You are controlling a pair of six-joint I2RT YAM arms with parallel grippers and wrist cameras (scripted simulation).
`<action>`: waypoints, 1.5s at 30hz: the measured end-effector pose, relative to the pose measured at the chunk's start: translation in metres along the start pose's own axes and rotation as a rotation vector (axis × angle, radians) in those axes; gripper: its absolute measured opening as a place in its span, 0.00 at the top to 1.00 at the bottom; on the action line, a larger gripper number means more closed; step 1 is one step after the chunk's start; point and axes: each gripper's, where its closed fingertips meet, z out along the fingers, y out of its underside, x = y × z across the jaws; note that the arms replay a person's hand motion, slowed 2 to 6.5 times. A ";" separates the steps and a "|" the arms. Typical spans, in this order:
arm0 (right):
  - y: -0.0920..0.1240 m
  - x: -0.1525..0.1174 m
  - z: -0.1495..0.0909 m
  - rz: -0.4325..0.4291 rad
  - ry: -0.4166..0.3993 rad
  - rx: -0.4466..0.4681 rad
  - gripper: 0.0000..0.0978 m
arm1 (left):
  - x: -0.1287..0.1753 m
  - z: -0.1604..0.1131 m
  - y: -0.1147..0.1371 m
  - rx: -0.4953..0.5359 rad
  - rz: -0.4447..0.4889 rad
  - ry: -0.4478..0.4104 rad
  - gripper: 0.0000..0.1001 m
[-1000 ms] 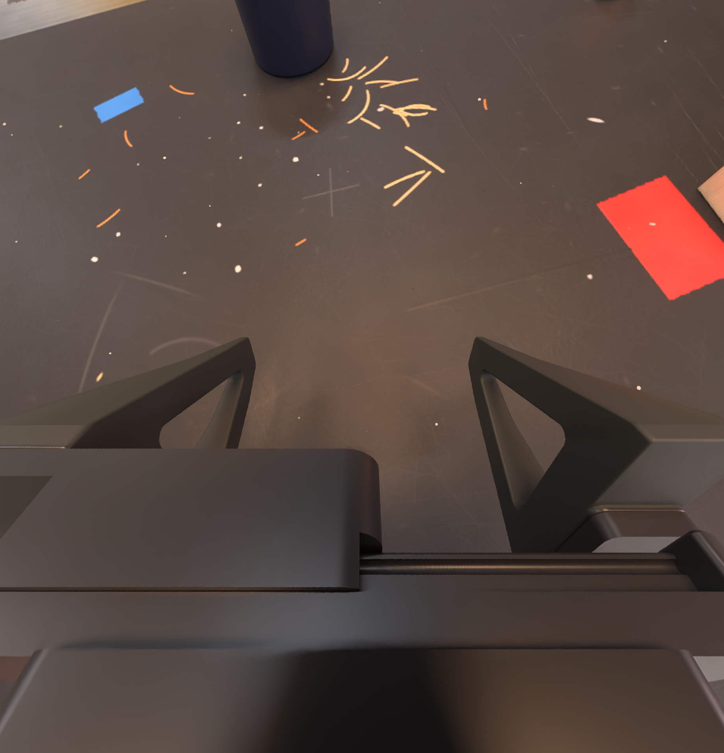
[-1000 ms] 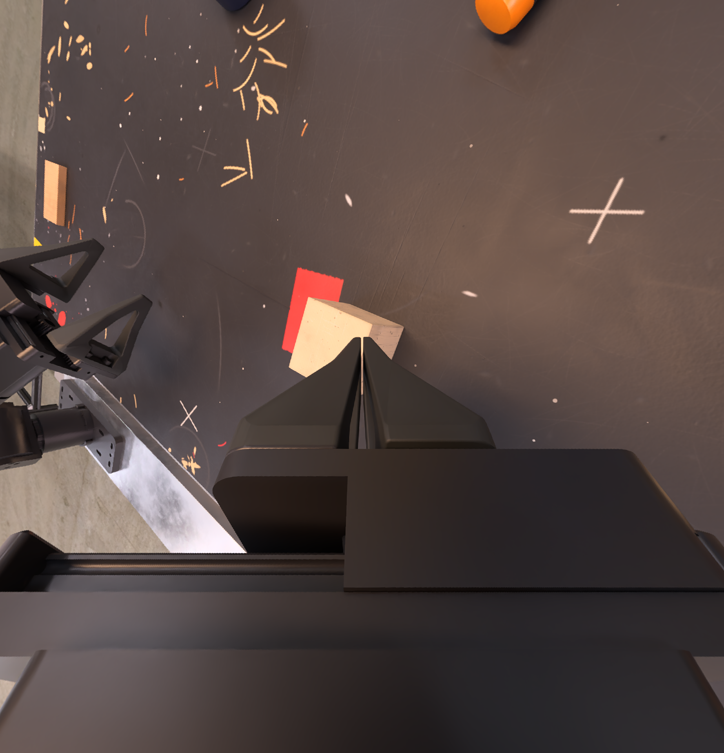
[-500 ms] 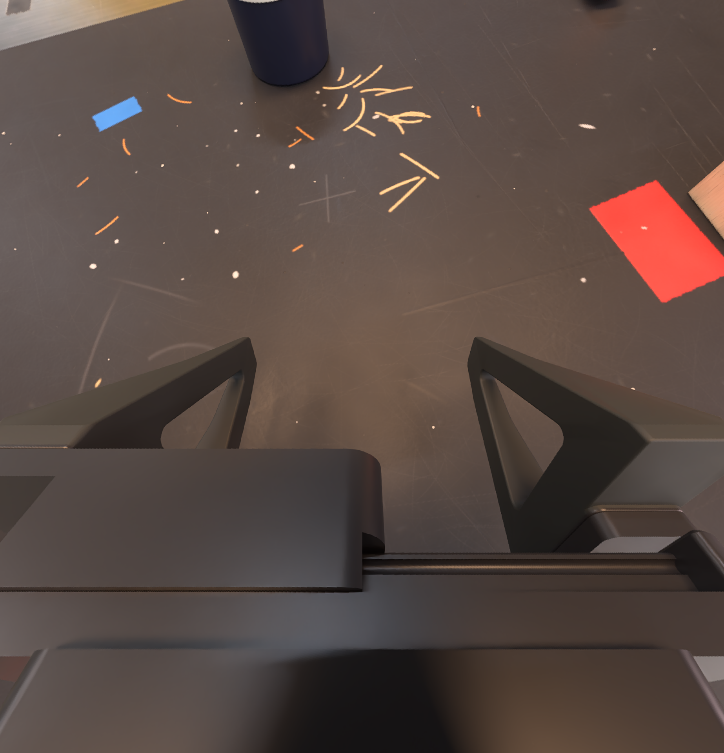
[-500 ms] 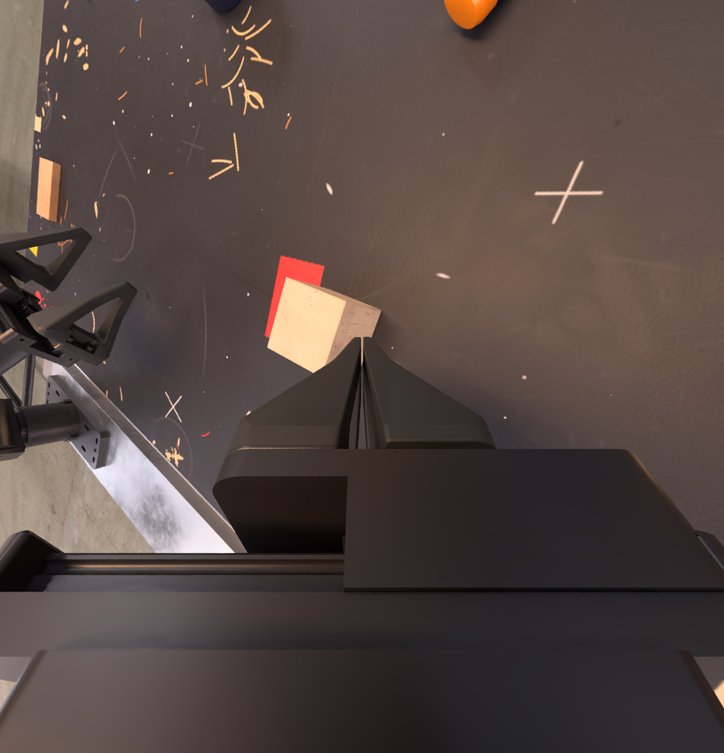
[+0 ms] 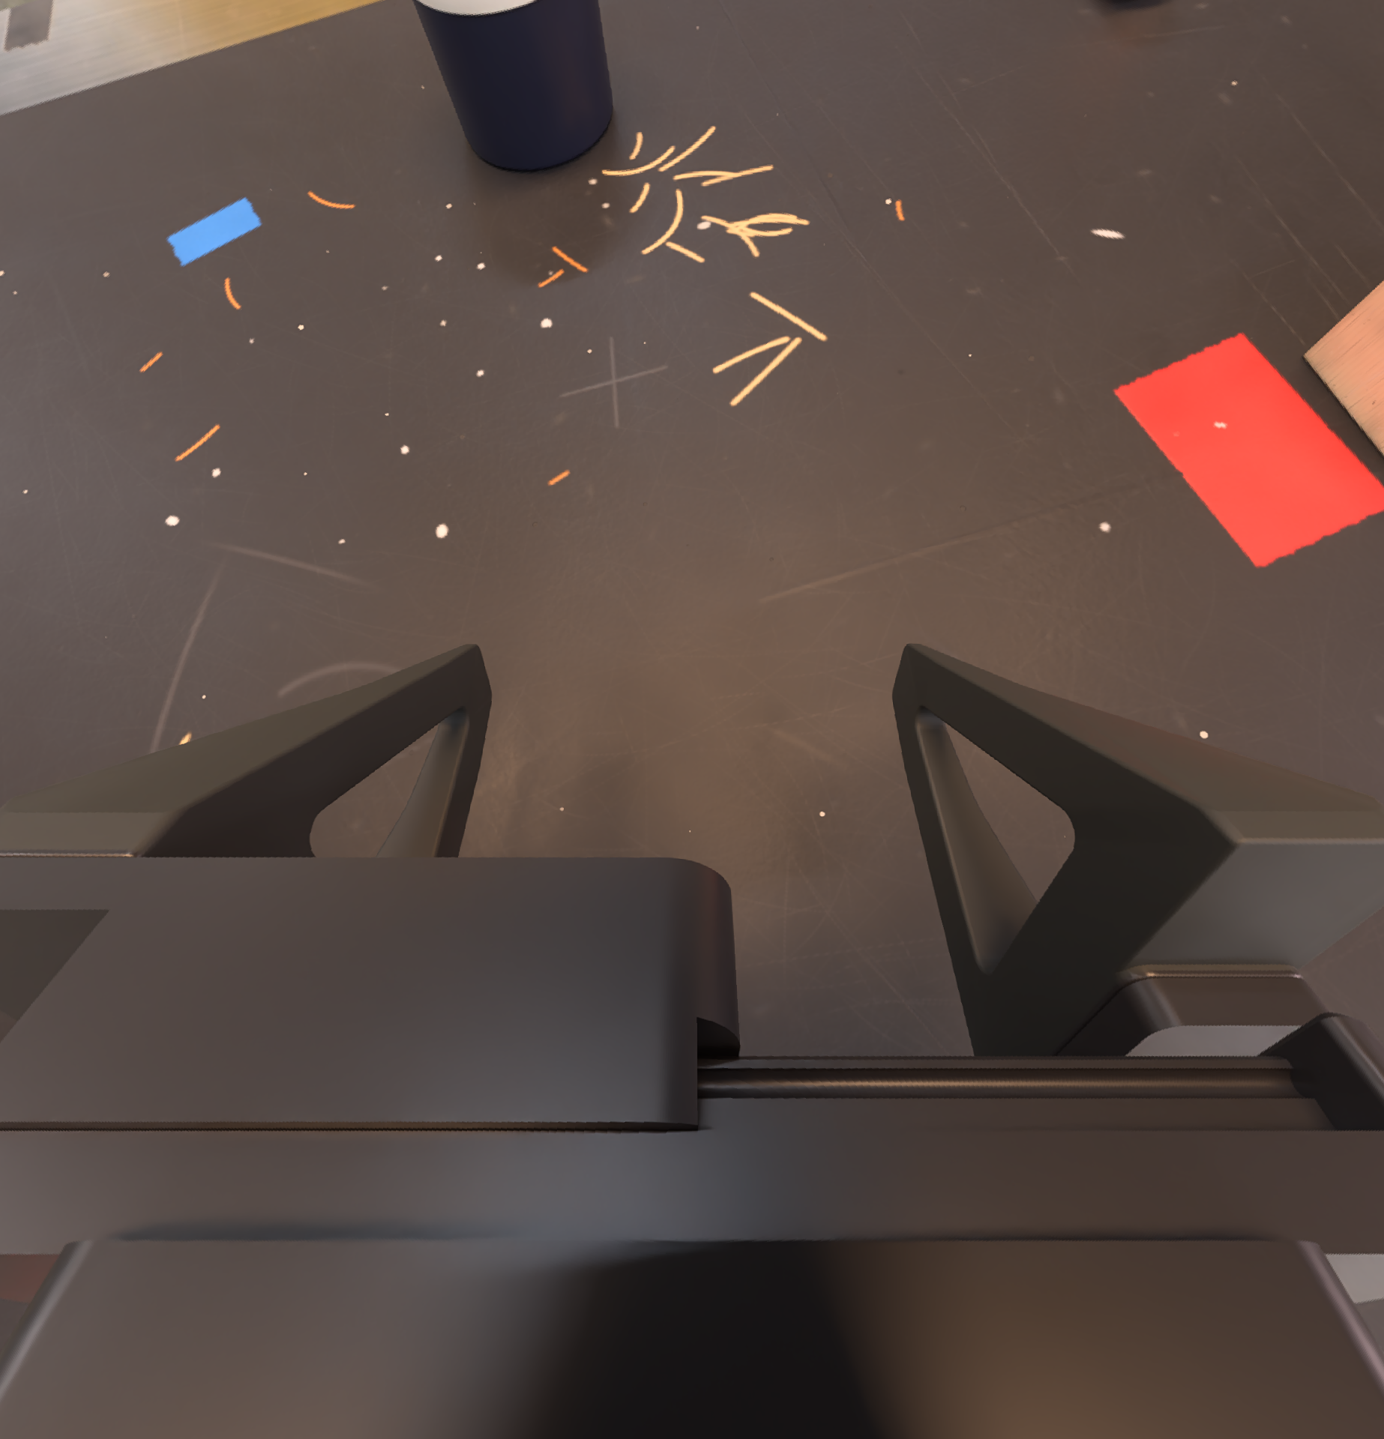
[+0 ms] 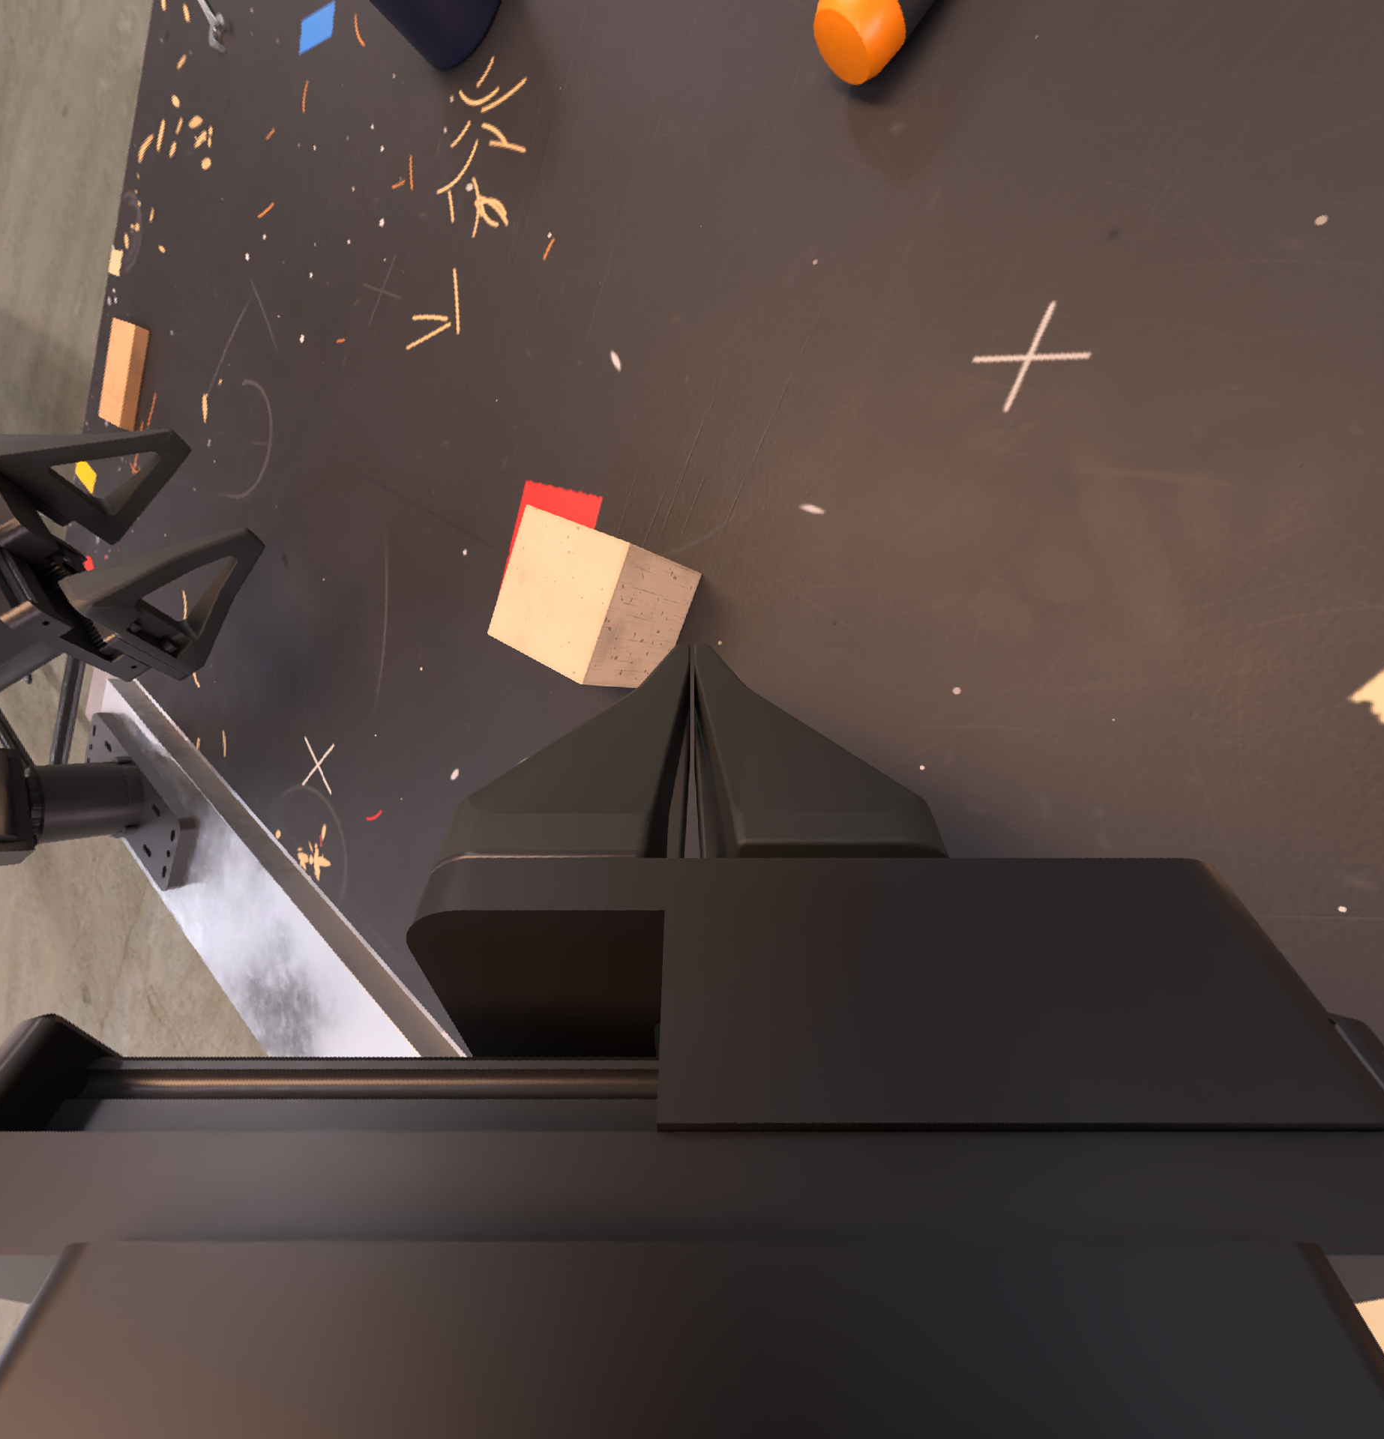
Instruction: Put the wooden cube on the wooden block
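Scanning left to right in the right wrist view: one flat block [image 6: 122, 372] lies at the table's [image 6: 985, 623] far left edge with its long axis running away from the camera, the left gripper [image 6: 167, 506] hangs just below it, fingers spread and empty, and one cube [image 6: 588, 596] sits mid-table partly over a red patch [image 6: 564, 498]. The right gripper [image 6: 693, 650], fingers pressed together and empty, has its tips just right of the cube's near corner, so it looks nearer the cube; contact unclear. Also one orange cylinder [image 6: 860, 35], one dark cup [image 5: 517, 78].

bare tabletop [image 5: 689, 592] ahead of left hand [image 5: 689, 701], dark cup [image 5: 517, 78] far back
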 end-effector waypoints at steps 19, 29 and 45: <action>0.004 0.026 -0.024 0.006 0.017 0.110 0.91 | 0.001 0.000 -0.002 0.007 0.003 0.001 0.12; 0.006 0.039 -0.035 -0.007 0.032 0.156 0.81 | 0.001 0.000 -0.002 0.007 0.003 0.000 0.12; 0.009 0.051 -0.049 -0.068 0.059 0.214 0.56 | 0.001 0.000 -0.001 0.007 0.006 0.000 0.11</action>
